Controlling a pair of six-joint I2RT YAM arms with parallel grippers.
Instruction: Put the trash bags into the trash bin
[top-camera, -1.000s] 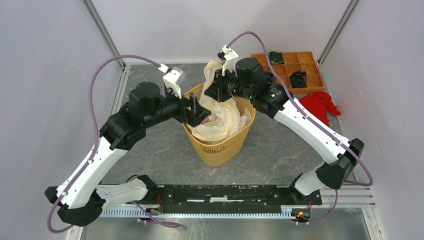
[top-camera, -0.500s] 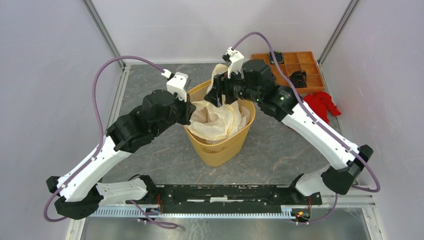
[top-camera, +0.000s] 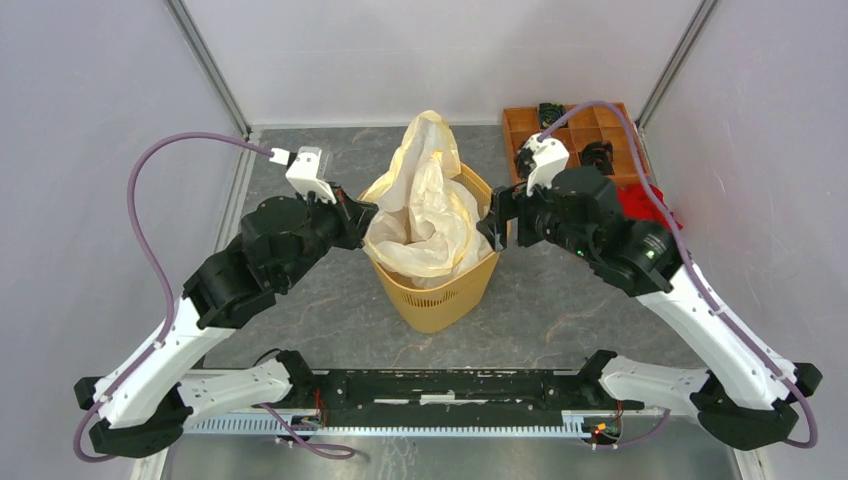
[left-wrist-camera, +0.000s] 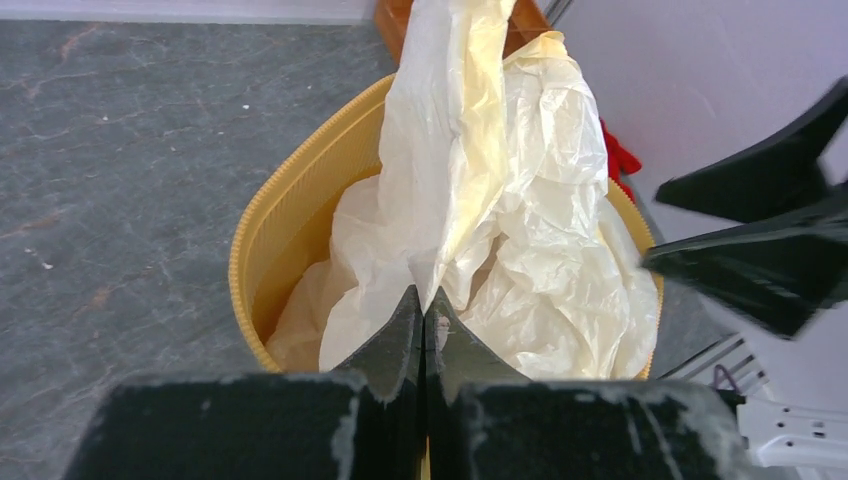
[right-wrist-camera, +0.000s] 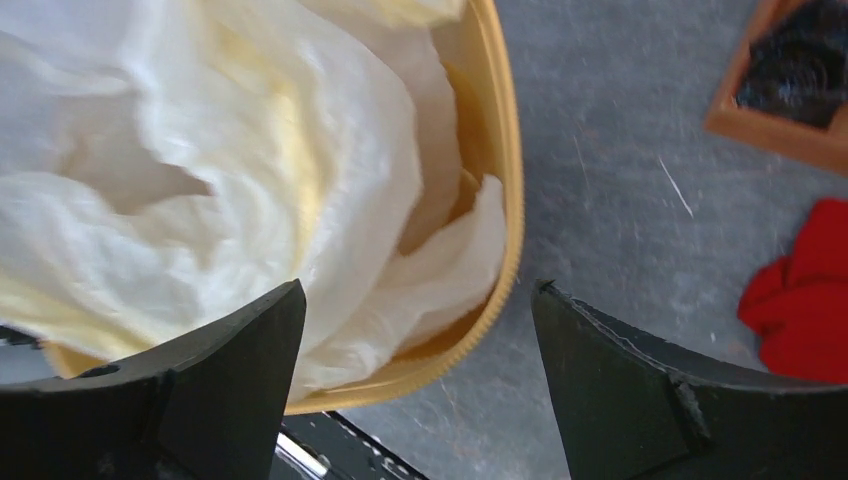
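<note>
Sticking up from the bin (top-camera: 440, 300), the bag (top-camera: 428, 180) rises just beyond the left gripper (left-wrist-camera: 425, 305), seemingly clamped on its edge; right gripper (top-camera: 494, 222) gapes alongside

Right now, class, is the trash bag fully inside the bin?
Partly in: the trash bag stands in a peak well above the trash bin rim.

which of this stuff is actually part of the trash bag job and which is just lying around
Part of the job:
trash bag
trash bin

Just lying about:
orange compartment tray
red cloth
</note>
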